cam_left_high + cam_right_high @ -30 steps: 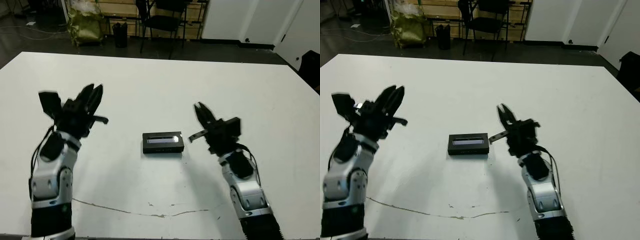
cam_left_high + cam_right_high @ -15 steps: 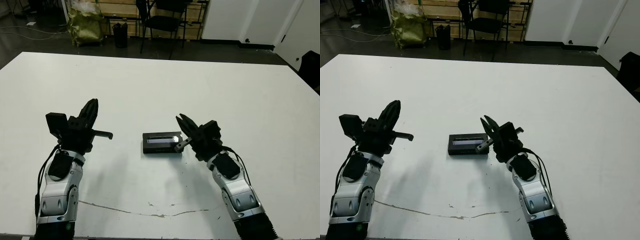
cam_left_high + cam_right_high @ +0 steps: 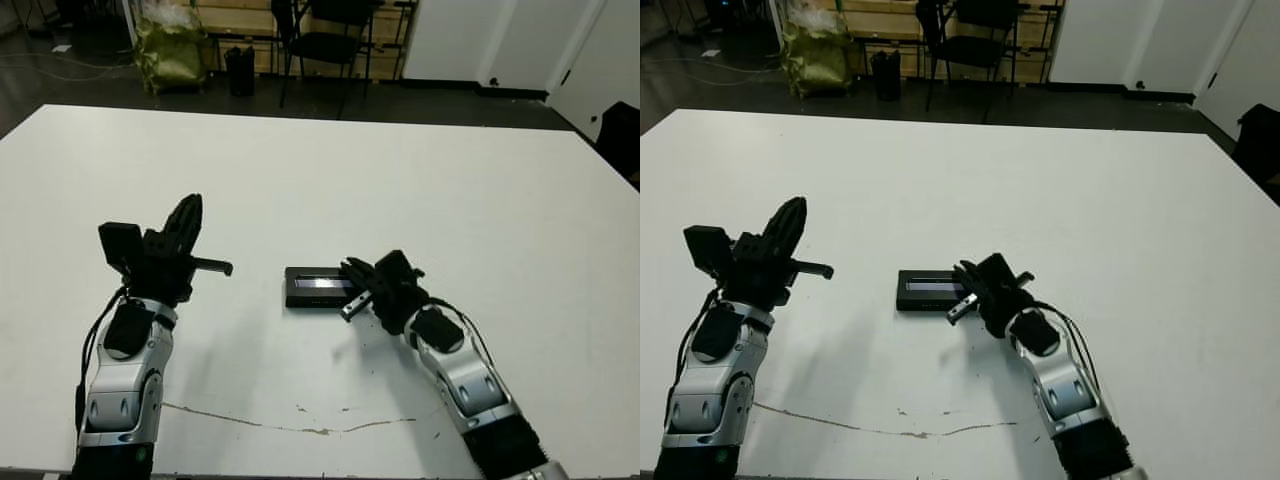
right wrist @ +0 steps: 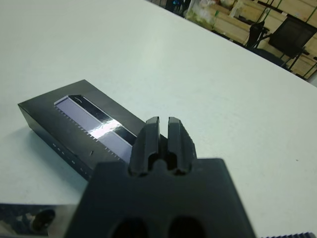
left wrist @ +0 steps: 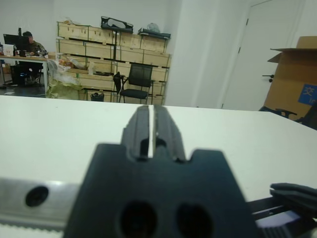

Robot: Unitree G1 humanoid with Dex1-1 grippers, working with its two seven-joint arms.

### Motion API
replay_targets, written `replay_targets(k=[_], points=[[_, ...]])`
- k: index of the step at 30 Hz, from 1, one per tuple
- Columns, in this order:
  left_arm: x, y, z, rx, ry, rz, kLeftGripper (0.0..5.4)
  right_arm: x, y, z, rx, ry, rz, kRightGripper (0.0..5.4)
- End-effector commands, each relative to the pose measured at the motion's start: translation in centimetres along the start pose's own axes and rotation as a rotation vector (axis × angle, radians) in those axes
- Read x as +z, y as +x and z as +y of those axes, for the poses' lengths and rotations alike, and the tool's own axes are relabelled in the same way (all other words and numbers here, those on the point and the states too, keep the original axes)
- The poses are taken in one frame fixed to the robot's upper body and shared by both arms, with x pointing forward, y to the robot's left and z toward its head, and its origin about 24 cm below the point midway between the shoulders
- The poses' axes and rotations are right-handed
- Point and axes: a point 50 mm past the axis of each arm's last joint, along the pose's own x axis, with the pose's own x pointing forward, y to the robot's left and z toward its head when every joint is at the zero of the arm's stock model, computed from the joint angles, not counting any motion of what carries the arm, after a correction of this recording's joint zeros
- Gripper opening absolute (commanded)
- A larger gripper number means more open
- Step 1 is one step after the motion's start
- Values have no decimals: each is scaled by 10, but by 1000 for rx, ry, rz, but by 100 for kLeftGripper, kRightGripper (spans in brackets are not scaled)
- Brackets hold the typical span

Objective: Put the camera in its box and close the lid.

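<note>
Fingers of the right gripper [image 3: 352,272] were pressed together, tips at the right end of the lid [image 3: 318,286]. That arm reached in low from the lower right. Left gripper [image 3: 187,214] was clenched too, held up at middle left, well apart. Near the middle of the white bench [image 3: 400,170], the lid sat on the box; inside was hidden.
</note>
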Motion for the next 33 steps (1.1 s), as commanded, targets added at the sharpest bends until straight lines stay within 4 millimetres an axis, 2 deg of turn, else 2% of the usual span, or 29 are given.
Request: replay_targets(k=[1, 8, 12, 17, 20, 22, 25, 29, 33], points=[[-1, -2, 0, 19, -3, 37, 1, -28, -6, 2, 25, 21, 149, 0], [0, -2, 0, 9, -13, 44, 1, -31, -11, 4, 27, 16, 158, 0], [0, -2, 0, 12, -26, 39, 1, -21, -17, -2, -27, 30, 81, 0], [-1, -1, 3, 23, -14, 31, 1, 6, -30, -17, -140, 50, -150, 0], [-1, 0, 5, 49, -16, 32, 1, 20, -41, -33, -232, 81, -334, 0], [-1, 0, 6, 64, -23, 30, 1, 26, -49, -48, -301, 109, -387, 0], [-1, 1, 10, 96, -11, 27, 1, 34, -62, -67, -448, 106, -365, 0], [-3, 2, 18, 153, 18, 28, 1, 26, -72, -85, -599, 143, -292, 0], [-7, 3, 25, 232, 23, 56, 1, 12, -73, -94, -665, 192, -268, 0]])
